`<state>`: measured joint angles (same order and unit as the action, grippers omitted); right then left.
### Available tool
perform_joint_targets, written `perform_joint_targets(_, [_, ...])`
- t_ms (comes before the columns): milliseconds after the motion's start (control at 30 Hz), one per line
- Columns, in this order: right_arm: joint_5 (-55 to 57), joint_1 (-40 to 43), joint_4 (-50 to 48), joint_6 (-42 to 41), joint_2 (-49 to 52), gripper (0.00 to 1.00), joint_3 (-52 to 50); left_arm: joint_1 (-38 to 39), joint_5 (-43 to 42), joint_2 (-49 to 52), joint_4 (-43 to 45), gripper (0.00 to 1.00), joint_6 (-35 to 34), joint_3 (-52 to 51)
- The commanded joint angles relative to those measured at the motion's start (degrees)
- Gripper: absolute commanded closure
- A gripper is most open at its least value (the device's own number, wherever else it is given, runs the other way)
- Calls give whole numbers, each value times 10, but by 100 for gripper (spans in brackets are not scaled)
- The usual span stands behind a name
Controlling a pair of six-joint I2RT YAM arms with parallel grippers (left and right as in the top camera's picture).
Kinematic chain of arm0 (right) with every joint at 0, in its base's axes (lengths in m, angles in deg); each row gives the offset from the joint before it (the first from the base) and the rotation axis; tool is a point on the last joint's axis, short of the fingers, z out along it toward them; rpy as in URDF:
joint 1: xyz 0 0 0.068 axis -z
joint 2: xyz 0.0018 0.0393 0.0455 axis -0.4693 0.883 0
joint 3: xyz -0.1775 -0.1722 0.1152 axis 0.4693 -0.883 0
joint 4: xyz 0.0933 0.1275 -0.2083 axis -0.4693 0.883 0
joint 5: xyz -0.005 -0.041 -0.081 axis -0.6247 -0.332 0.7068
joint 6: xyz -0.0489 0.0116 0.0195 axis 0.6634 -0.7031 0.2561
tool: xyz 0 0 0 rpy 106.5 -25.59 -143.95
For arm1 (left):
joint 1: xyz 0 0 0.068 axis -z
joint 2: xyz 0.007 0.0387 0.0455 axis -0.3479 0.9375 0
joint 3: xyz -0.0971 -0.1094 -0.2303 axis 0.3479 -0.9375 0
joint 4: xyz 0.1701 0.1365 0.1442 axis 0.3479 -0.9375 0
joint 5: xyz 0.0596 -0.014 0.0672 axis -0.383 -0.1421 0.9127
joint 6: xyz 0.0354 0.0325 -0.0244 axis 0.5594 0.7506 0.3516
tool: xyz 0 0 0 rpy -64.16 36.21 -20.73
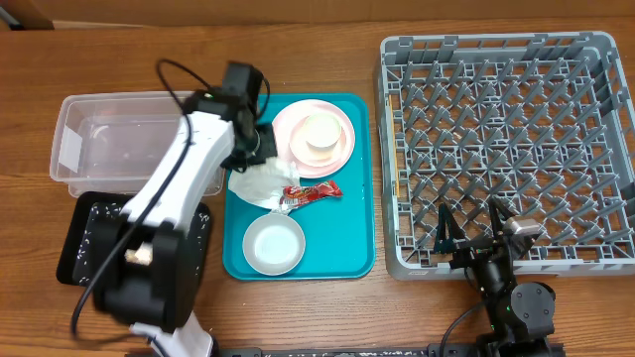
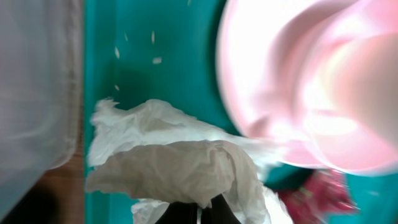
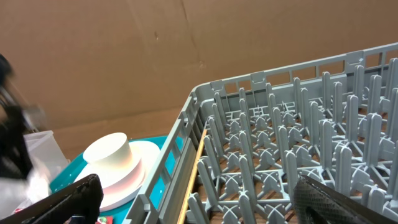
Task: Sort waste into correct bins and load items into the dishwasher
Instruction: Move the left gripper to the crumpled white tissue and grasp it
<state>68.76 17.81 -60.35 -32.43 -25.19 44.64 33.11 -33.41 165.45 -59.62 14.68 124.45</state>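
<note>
1. My left tool [image 1: 260, 151], upper centre-left of the overhead view, is closed tight on the crumpled white paper napkin [image 1: 260, 184]. The left wrist view shows paper pinched between the dark fingertips [image 2: 186, 213] at the bottom edge.
2. The napkin lies on the teal tray [image 1: 363, 198], just beside the pink-white plate [image 1: 339, 151], which carries the small white cup [image 1: 320, 134].
3. The red snack wrapper [image 1: 312, 192] lies at the tray's centre, against the napkin's edge. The white bowl [image 1: 274, 244] sits below it in the frame.
4. Loose rice grains [image 2: 155, 60] dot the teal surface near the top of the left wrist view.
5. The clear tub [image 1: 109, 139] and the black tray [image 1: 79, 238] stand at frame left on the tabletop [image 1: 298, 59].
6. My right tool [image 1: 469, 226], lower right, stands wide and holds nothing, at the near rim of the grey dish rack [image 1: 506, 129].
</note>
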Motion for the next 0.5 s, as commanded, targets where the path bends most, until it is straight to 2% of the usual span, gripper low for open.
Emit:
perform_joint_targets(0, [1,2,-3,0,-5,0,-6,0,3,-73,-19,96,7,39])
perform_joint_targets(200, [1,2,-3,0,-5,0,-6,0,13,-135,-34,96,7,45])
perform_joint_targets(333, [1,2,-3,0,-5,0,-6,0,13,-129,-56,96,6,37])
perform_joint_targets(467, [1,2,-3,0,-5,0,-6,1,13,-102,-41,96,5,-4])
